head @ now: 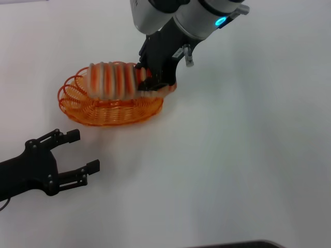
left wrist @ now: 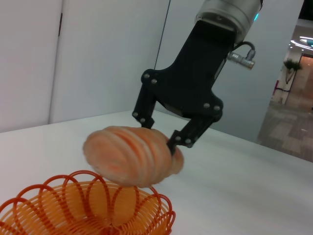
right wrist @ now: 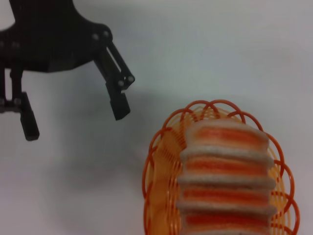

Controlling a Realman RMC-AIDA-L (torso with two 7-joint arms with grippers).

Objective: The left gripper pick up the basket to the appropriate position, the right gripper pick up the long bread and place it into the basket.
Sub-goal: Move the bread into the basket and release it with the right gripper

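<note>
Left gripper [head: 77,151] spread, near basket [head: 111,111] | right gripper [head: 147,80] clamps long bread [head: 114,80] above basket | lower centred, then release.

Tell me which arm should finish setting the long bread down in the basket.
Right. The right gripper already holds the long bread by one end, just above the basket. The left gripper is open, empty, and off to the side above the table.

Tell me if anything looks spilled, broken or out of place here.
Nothing stands out. The right gripper holds the long bread by one end above the basket, which sits upright on the table. The left gripper is open, apart from the basket.
</note>
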